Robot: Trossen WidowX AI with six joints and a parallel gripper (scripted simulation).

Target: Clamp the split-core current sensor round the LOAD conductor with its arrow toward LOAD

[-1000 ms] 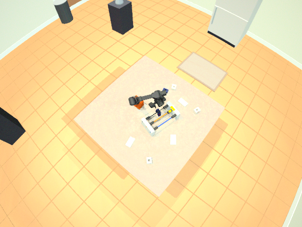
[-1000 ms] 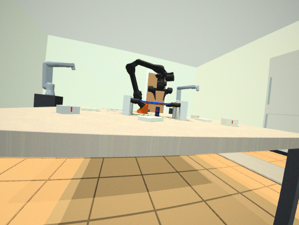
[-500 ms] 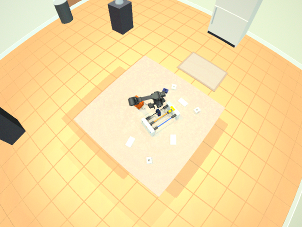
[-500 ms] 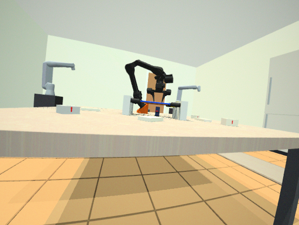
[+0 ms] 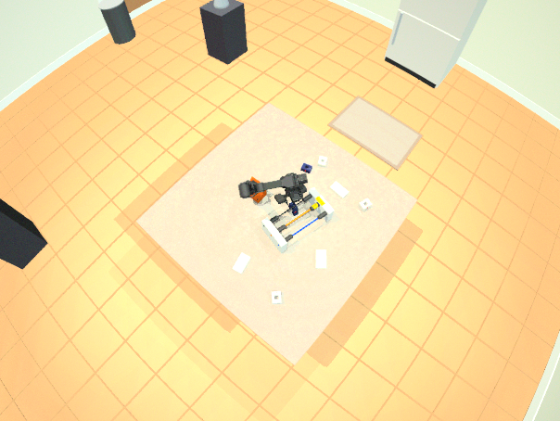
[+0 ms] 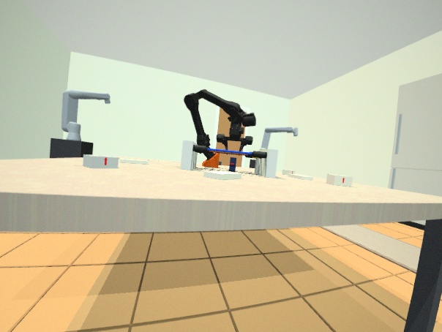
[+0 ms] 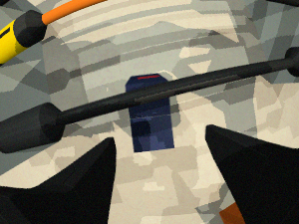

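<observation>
The dark blue sensor (image 5: 294,210) (image 6: 233,166) (image 7: 153,135) stands on the table between the end blocks. A red mark shows at its far top edge in the wrist view. The black conductor (image 7: 199,85) crosses over it there. I cannot tell how far its jaw is open. The orange conductor (image 5: 302,217) (image 7: 75,8) has a yellow sleeve (image 7: 7,45) with a black arrow. A yellow marker (image 5: 320,201) sits on the far end block; its text is unreadable now. My gripper (image 5: 291,196) (image 6: 234,148) (image 7: 160,138) is open and empty, above the sensor, with its fingertips on either side in the wrist view.
The conductors run between two white end blocks (image 5: 274,236) (image 6: 271,163); the blue conductor (image 5: 306,227) (image 6: 230,151) is outermost. A second dark blue object (image 5: 306,168) lies behind the arm. White boxes (image 5: 365,204) (image 6: 100,161) and flat white plates (image 5: 321,259) (image 6: 222,175) lie around the rig.
</observation>
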